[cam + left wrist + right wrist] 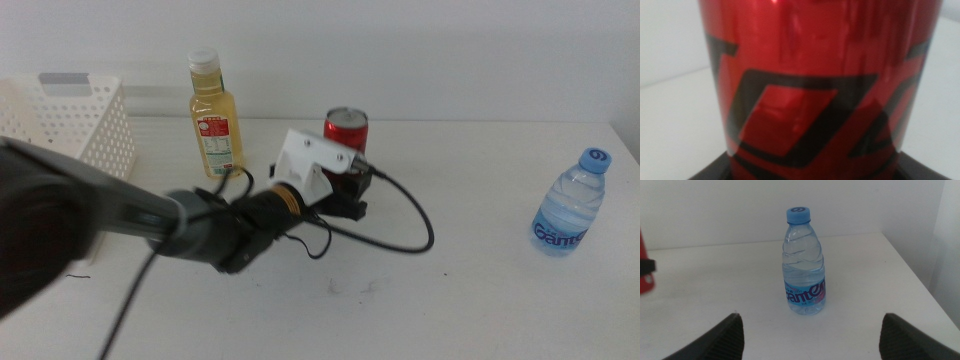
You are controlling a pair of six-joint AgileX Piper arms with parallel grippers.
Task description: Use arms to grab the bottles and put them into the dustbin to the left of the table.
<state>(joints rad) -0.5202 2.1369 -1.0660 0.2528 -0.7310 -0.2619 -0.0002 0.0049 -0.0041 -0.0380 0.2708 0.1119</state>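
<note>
Nearest the middle camera, the left arm swept in from about eight o'clock, its black tube stretched low over the table toward the centre, cable trailing behind. Its white housing ended in the left gripper, which sat right at the base of the red can; the left wrist view was filled by that can, pressed close, with a dark edge just under it. Those jaws were clamped around the can. One arm alone showed in the middle view; the right gripper appeared only through its own wrist camera, jaws wide apart, aimed at the water bottle and well short of it.

Three containers stood upright: one yellow-liquid bottle at nine o'clock from the can, one red can at the table's centre-back, one water bottle at three o'clock near the edge. One dustbin stood at ten o'clock, just beside the yellow-liquid bottle.
</note>
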